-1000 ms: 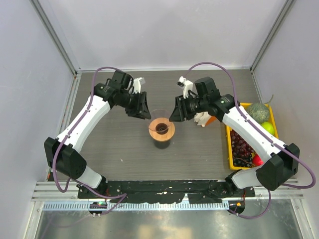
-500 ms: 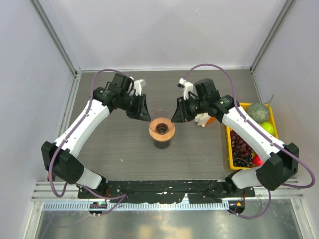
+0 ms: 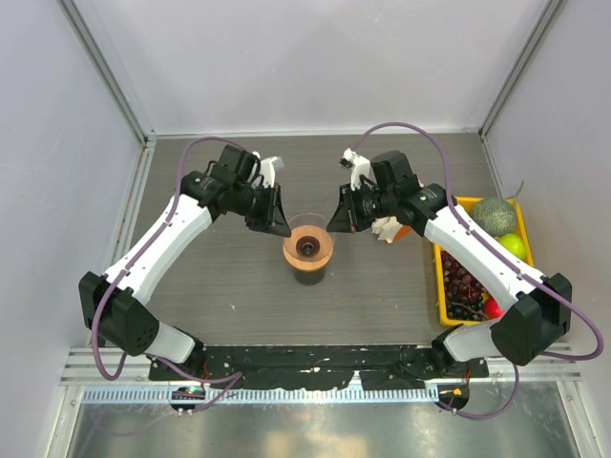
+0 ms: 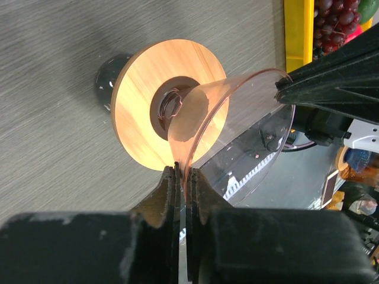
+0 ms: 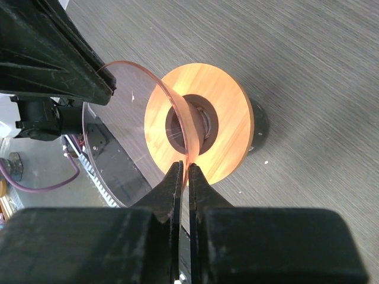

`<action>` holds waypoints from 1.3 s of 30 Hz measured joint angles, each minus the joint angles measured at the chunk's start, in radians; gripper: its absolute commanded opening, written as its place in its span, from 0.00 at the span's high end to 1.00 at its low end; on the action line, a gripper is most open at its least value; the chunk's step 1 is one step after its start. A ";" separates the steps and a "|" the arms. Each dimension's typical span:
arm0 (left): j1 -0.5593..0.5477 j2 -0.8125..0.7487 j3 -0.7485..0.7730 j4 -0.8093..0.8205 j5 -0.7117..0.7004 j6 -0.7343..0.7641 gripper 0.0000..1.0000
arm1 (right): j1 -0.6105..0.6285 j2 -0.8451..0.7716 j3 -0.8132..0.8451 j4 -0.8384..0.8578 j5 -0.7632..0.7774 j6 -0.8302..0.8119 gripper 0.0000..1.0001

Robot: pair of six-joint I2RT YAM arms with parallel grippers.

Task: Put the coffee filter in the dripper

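Observation:
The dripper (image 3: 308,250) stands mid-table: a clear cone over a round wooden collar (image 4: 139,106) with a dark centre. My left gripper (image 3: 283,228) is shut on the left side of the cone's clear rim; in the left wrist view the rim runs straight between the closed fingers of this gripper (image 4: 182,175). My right gripper (image 3: 334,224) is shut on the opposite side of the rim, which shows pinched in that gripper (image 5: 185,169) above the collar (image 5: 231,112). No single coffee filter shows in any view.
A yellow tray (image 3: 440,279) of grapes and other fruit lies along the right edge. A ruffled white paper bunch (image 3: 387,228) sits just to the right of my right gripper. Enclosure walls stand left, right and behind.
Both grippers have closed from partly open onto the dripper's clear rim. The left gripper has shifted slightly right and nearer; the dripper has tilted a little.

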 measured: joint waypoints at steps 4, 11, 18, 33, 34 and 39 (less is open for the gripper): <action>0.002 0.000 -0.002 -0.002 -0.009 -0.007 1.00 | 0.003 0.000 0.000 0.008 0.000 0.012 0.95; 0.005 0.002 -0.004 -0.001 -0.014 -0.008 1.00 | 0.004 0.004 0.002 0.014 0.006 0.028 0.95; 0.006 0.003 -0.004 -0.002 -0.024 -0.006 1.00 | 0.004 0.007 0.002 0.023 0.011 0.031 0.95; 0.006 0.002 -0.020 0.008 -0.035 0.006 1.00 | 0.021 -0.006 -0.029 0.091 0.040 -0.005 0.95; 0.006 0.002 -0.020 0.009 -0.035 0.009 1.00 | 0.021 -0.009 -0.034 0.097 0.042 -0.010 0.95; -0.003 -0.001 -0.020 0.011 -0.051 0.018 1.00 | 0.024 -0.039 -0.080 0.153 0.055 -0.028 0.95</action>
